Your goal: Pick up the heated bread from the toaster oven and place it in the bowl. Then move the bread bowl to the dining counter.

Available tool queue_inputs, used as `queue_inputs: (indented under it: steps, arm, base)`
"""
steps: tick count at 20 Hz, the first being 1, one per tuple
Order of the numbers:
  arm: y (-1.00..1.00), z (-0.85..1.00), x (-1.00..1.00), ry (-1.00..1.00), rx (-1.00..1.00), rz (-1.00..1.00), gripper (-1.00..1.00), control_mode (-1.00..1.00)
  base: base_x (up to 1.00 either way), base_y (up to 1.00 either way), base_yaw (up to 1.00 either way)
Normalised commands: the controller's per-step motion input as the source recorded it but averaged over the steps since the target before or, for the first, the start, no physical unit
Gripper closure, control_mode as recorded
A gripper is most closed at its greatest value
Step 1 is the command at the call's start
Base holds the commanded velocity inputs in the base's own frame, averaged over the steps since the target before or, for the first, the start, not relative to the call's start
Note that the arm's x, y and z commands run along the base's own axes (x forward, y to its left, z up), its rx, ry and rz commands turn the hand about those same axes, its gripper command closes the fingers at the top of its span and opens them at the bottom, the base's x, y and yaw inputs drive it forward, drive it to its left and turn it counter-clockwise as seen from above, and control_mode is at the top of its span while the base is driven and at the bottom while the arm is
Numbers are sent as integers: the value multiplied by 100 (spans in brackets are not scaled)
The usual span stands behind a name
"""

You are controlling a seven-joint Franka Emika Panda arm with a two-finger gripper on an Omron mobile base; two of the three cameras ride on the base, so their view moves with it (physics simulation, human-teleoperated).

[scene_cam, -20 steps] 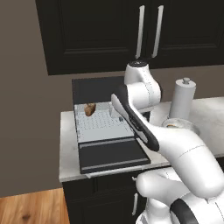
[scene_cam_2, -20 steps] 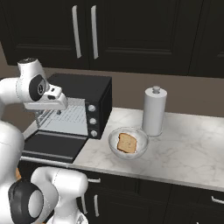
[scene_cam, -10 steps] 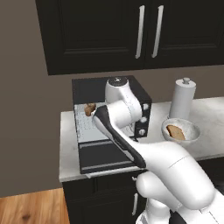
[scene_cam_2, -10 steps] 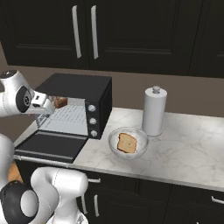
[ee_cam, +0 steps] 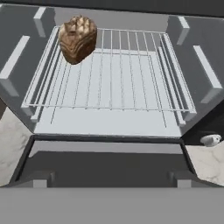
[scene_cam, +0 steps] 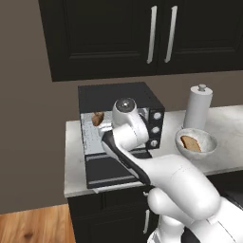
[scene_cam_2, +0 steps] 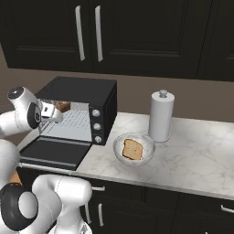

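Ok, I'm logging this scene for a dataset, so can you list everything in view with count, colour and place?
toaster oven: one, black, left end of counter, door dropped open.
wire rack: one, silver, inside the oven.
heated bread: one, golden-brown, back left corner of the rack in the hand view.
bowl: one, white-grey speckled, on the counter right of the oven.
bread slice: one, tan, in the bowl.
paper towel roll: one, white, behind the bowl.
counter: one, white-grey marbled.
wall cabinets: black, above.
hand: one, open, at the oven mouth.
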Motion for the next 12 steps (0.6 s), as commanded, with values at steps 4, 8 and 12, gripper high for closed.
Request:
queue_inputs:
  steps: [4,8,12]
  arm:
    - [0,-2,51,-4,2,-6,-100,-100]
    - [0,-7,46,0,0,-2,-100,-100]
    - [0,-29,33,0,0,-1,-100,-100]
  base:
    - [0,0,0]
    - [0,0,0]
    - [0,0,0]
